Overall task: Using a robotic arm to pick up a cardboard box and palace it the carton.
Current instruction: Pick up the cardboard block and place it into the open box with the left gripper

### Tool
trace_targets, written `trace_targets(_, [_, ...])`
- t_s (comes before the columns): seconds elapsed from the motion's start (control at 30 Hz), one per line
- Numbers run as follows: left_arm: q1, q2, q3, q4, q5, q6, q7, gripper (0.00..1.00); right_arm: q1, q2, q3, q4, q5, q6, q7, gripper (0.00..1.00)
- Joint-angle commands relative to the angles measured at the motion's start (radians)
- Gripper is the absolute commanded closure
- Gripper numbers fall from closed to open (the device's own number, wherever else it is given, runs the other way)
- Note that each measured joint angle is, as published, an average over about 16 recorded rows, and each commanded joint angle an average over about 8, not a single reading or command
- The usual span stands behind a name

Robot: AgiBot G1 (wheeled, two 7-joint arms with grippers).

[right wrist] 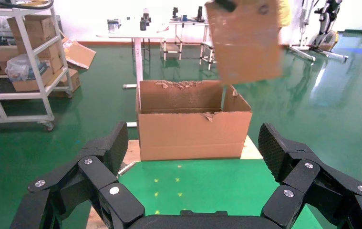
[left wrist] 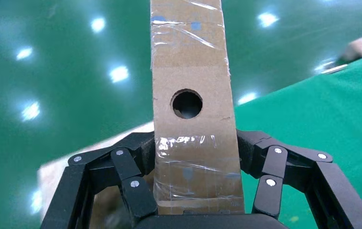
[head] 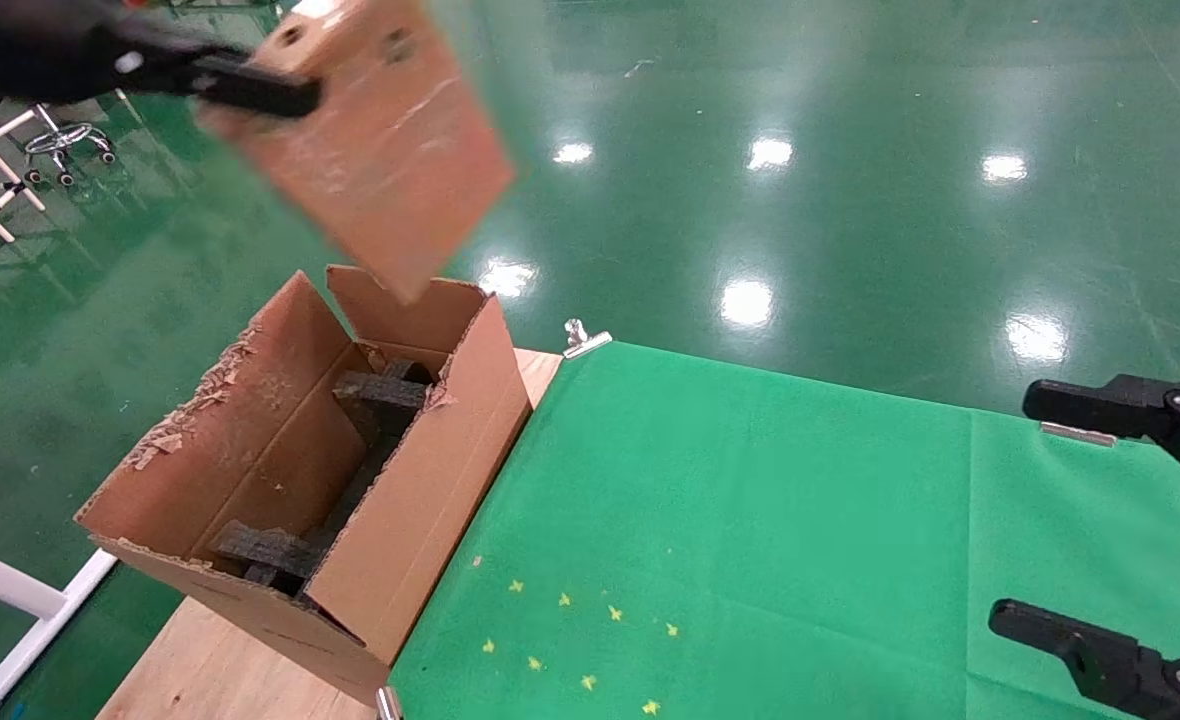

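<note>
My left gripper (head: 290,75) is shut on the small brown cardboard box (head: 380,150) and holds it tilted, high in the air above the far end of the carton (head: 280,450). In the left wrist view the fingers (left wrist: 140,155) press both sides of the taped box (left wrist: 193,71), which has a round hole. The carton stands open on the table's left side, flaps up, with black foam pieces (head: 380,390) inside. It also shows in the right wrist view (right wrist: 193,129), with the box (right wrist: 245,40) above it. My right gripper (head: 1035,508) is open and empty at the right edge (right wrist: 194,143).
A green cloth (head: 750,520) with small yellow marks (head: 570,640) covers the wooden table (head: 210,660). A metal clip (head: 585,340) holds the cloth's far corner. Beyond the table, the right wrist view shows a shelf rack with boxes (right wrist: 26,57) and a white table (right wrist: 136,36) on the green floor.
</note>
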Motion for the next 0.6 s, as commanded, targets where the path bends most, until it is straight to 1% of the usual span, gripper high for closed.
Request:
trace_targets(0.03, [-0.022,-0.018,0.009,0.057,0.028,0.001,0.041,1.0,0.0,0.0,0.0,0.0,0.0,0.0,0.0,0.0])
trace_targets(0.27, [-0.017,-0.071,0.031,0.237,0.079,-0.033,0.194,1.0,0.0,0.0,0.0,0.0,0.0,0.0,0.0,0.0])
trace_targets(0.6, [0.034,-0.095,0.03,0.452,0.078,-0.124,0.364,1.0,0.0,0.0,0.0,0.0,0.0,0.0,0.0,0.0])
